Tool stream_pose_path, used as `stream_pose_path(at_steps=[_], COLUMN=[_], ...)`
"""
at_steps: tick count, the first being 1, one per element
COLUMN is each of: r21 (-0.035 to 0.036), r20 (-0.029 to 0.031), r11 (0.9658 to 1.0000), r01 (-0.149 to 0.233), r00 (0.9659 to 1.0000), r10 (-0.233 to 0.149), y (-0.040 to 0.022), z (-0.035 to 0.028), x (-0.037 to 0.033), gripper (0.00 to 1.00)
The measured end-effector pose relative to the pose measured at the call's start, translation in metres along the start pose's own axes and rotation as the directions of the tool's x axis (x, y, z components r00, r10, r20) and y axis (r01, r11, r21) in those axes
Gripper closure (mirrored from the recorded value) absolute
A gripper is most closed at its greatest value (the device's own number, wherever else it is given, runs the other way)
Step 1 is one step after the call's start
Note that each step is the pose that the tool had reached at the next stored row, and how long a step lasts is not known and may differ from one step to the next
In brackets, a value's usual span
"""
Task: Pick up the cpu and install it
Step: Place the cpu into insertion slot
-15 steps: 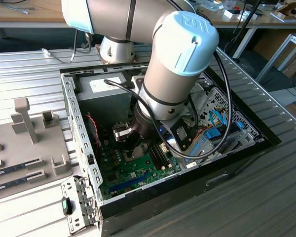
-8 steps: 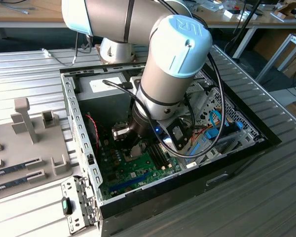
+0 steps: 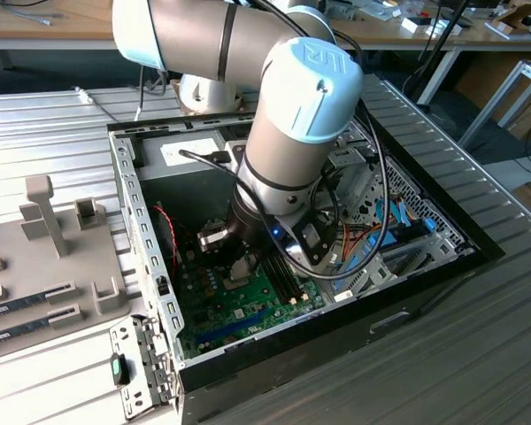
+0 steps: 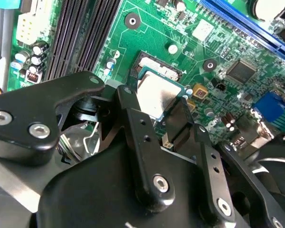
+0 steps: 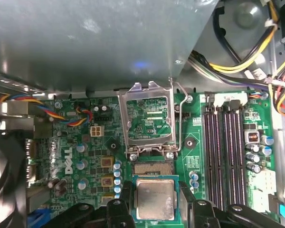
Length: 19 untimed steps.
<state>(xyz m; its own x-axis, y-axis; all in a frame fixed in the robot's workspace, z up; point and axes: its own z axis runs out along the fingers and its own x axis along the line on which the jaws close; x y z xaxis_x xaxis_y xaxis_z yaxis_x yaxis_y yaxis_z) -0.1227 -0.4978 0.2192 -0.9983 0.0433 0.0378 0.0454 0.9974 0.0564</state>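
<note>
Wrist turned steeply downward, the arm [image 3: 301,115] reaches from its base at the far side into the open computer case [image 3: 134,212], its bulky blue-capped joint hanging over the interior. The gripper [image 3: 243,264] sits low over the green motherboard [image 3: 248,305], towards the exterior view's left of the long dark memory slots [image 3: 285,276].

In both wrist views the black fingers [image 5: 125,203] are drawn in narrow against two opposite edges of the cpu [image 5: 154,199], holding it with its dull metal top facing the cameras. In the second wrist view the cpu [image 4: 154,95] lies between the fingers [image 4: 135,123] and covers part of the socket [image 4: 159,67]. Whether it rests in the socket or is just above it, I cannot tell. In the first wrist view the socket [image 5: 152,167] is uncovered, and its metal frame [image 5: 149,118] is hinged back just beyond it.
</note>
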Motion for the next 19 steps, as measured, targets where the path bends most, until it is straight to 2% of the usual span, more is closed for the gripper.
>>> stream_pose_path(at_steps=[5,13,19], r21=[0.0012,0.0013,0.006], r20=[-0.0013,-0.0013,-0.0014], r11=[0.9998,0.9998,0.9997], r01=[0.022,0.022,0.022], r00=[0.9998,0.9998,0.9998], r10=[-0.022,-0.022,-0.022], y=[-0.0002,0.0002,0.0001], z=[0.005,0.0163,0.0177], x=[-0.0002,-0.0006,-0.0007], gripper=[0.53,0.53,0.53])
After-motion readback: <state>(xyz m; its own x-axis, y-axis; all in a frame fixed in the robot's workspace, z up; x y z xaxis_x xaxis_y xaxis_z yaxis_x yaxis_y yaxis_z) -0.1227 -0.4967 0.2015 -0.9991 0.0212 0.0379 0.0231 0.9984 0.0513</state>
